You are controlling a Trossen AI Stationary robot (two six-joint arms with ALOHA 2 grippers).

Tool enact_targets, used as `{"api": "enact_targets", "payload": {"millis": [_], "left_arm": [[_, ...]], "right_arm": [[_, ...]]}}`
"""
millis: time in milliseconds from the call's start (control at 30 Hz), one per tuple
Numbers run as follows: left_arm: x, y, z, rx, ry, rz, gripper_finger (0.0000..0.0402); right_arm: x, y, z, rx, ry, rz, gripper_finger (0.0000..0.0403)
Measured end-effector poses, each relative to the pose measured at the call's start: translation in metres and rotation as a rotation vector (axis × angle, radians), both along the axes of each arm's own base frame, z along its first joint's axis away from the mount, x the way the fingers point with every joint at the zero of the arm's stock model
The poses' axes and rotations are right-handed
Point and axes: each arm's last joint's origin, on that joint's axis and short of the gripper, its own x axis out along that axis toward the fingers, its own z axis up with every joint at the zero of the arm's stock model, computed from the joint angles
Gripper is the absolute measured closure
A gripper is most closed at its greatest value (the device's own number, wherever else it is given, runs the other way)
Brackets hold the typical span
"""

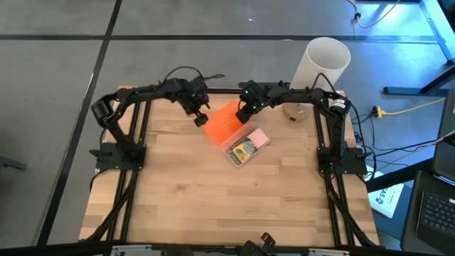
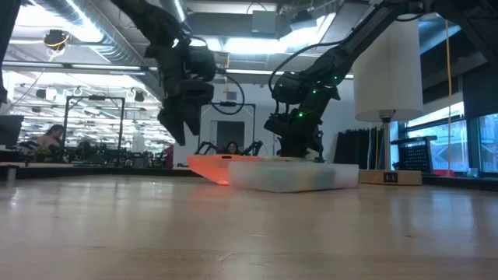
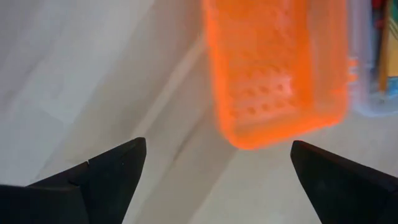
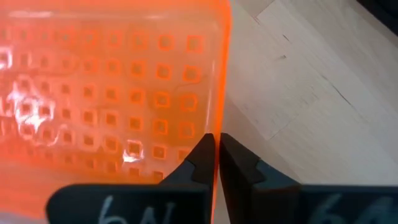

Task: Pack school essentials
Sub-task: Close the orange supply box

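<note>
The right pincer point(image 4: 217, 163) was clenched on the thin edge of the orange lid point(image 4: 112, 87), which stood hinged open beside the clear plastic box point(image 1: 245, 147) at the far middle of the bench point(image 1: 213, 206). The left pincer point(image 3: 217, 171) hung released just above the lid's other end, touching nothing. The school essentials lay inside the box: a pink pad point(image 1: 259, 138) at one end and a yellow-green crayon box point(image 1: 244, 151) next to it; other items could not be made out. The lid appeared to be light, stiff, perforated plastic with a smooth and probably slippery surface, so a hold on its rim, well away from the hinge, would suit it best. The packed items appeared small and light. A tall white cylinder point(image 1: 321, 64) stood at the far right corner.
</note>
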Motion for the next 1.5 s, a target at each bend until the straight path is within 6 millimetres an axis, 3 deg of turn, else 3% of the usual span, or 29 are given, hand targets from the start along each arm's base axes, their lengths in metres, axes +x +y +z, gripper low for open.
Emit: {"api": "enact_targets", "payload": {"millis": [233,467,767,1133,1500], "left_arm": [[-0.018,0.021,-0.011,-0.14,-0.141,-0.001,0.0008],[-0.017,0.009,-0.042,-0.255,-0.275,-0.006,0.0008],[-0.018,0.002,-0.062,-0.26,-0.319,0.05,0.0008],[-0.013,-0.01,-0.072,-0.271,-0.385,0.038,0.0008],[-0.002,-0.017,-0.07,-0.276,-0.443,0.013,0.0008]], "right_arm": [[0.0,0.0,0.0,-0.001,0.001,0.002,0.0383],[0.0,0.0,0.0,-0.001,0.0,0.001,0.0384],[0.0,0.0,0.0,-0.002,0.0,0.001,0.0384],[0.001,-0.001,0.001,-0.01,-0.013,0.002,0.0384],[0.001,-0.001,0.001,-0.006,-0.019,0.009,0.0384]]}}
